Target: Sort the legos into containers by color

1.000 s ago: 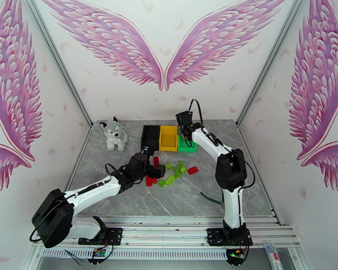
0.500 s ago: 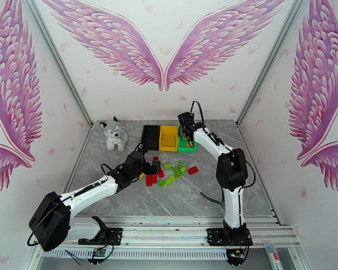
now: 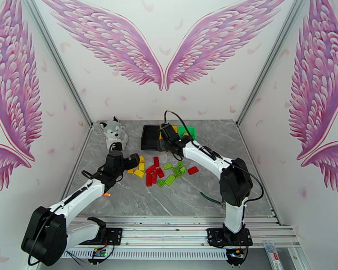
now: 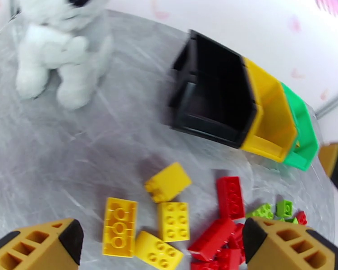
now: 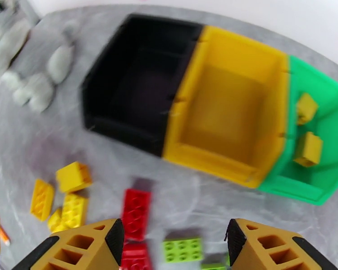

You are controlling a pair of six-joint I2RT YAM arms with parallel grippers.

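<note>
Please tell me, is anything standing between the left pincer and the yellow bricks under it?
Nothing visible does. The left pincer is open over the four yellow bricks, which lie uncovered on the bare table. The red bricks lie off to one side, not over them.

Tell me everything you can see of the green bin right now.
The green bin is a small open-topped box of glossy-looking plastic with a sloped front lip. It stands upright on the grey marbled table, at the right end of the row of bins, its side pressed against the yellow bin. Two yellow bricks lie inside it.
</note>
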